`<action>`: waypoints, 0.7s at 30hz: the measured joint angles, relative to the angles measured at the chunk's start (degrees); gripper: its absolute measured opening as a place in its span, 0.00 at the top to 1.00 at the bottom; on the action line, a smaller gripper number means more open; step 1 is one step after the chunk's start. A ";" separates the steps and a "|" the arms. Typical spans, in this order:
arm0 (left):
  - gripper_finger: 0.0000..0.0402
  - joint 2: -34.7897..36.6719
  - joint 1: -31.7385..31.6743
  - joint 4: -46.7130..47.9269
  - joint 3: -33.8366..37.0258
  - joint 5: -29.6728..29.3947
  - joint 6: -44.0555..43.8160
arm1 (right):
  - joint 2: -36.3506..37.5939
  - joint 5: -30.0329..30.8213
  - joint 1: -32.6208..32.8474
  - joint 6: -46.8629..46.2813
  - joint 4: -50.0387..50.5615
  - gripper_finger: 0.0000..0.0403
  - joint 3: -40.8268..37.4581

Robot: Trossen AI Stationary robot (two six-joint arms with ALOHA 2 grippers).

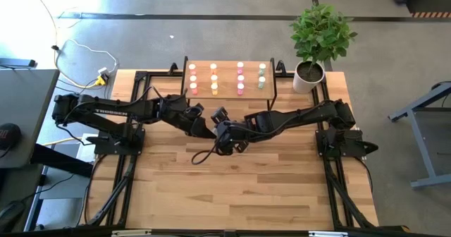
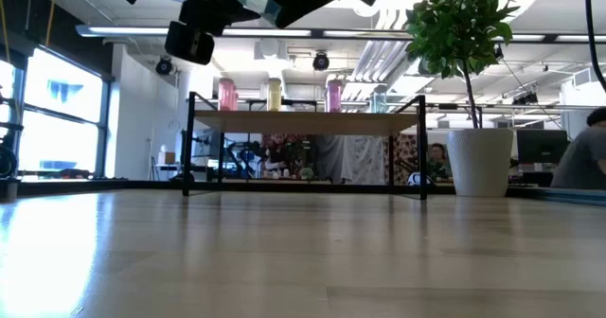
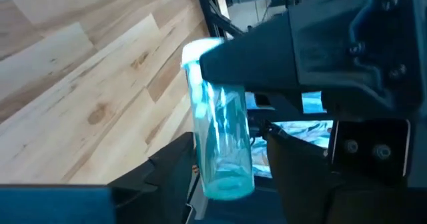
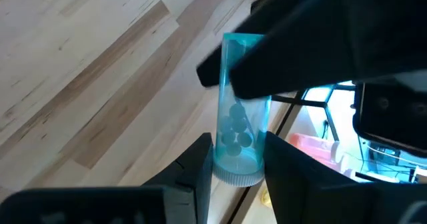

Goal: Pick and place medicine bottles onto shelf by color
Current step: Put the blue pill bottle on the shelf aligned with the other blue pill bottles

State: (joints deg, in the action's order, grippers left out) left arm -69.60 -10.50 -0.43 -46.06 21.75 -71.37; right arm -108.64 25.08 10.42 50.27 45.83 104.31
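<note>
Pellets inside bottle (image 4: 237,127), right-wrist view only

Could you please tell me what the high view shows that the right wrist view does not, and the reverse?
Only the high view shows the shelf with the shelved bottles lined up in four colour columns, and the potted plant beside it. Only the right wrist view shows the clear blue-green bottle, small balls inside, its cap end clamped in the right gripper. Both show the left gripper meeting the right one above the tabletop.
</note>
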 joint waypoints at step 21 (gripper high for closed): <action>0.75 0.00 0.02 0.48 0.07 -0.03 1.46 | 0.00 0.35 0.39 -1.76 -0.20 0.72 0.00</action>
State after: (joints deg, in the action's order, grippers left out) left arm -69.60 -10.48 0.06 -46.00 21.71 -69.91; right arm -108.64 25.43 10.82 48.51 45.62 104.31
